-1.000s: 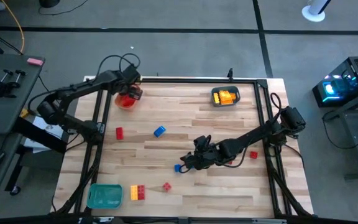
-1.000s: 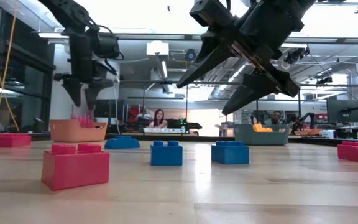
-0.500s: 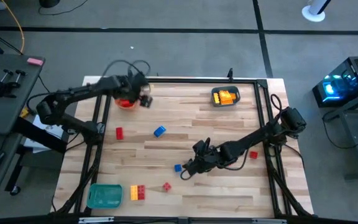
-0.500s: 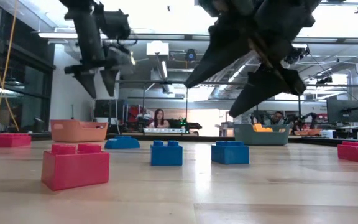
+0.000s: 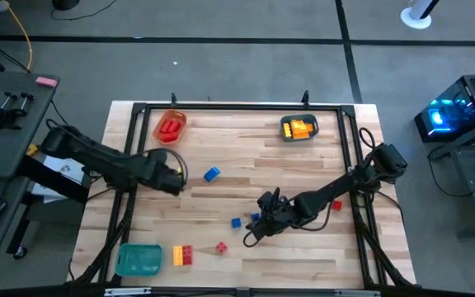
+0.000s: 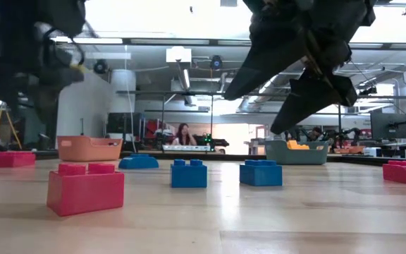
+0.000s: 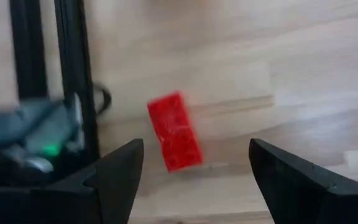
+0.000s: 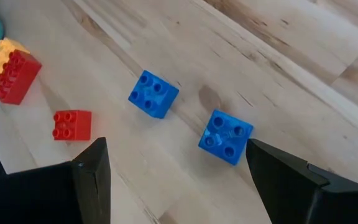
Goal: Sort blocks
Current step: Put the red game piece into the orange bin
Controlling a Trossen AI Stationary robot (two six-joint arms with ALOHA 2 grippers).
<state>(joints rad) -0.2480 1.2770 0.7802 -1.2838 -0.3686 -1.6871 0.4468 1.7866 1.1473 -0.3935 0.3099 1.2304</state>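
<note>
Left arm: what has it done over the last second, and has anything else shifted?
The left gripper has left the orange tray at the far edge and swung toward the near side; it now hangs open over the lone red block. The right gripper crept slightly nearer, open above the two blue blocks. A red block has dropped into the orange tray; the other blocks and the trays have not moved.

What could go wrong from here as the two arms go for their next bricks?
Two risks stand out. The right pincer hangs open above two blue bricks lying close together; closing on one might nudge the other aside. The left pincer is open over a red brick that sits close to the table's black frame rail and lies at an angle to the fingers, so a finger may clip the rail or the grasp may slip.
</note>
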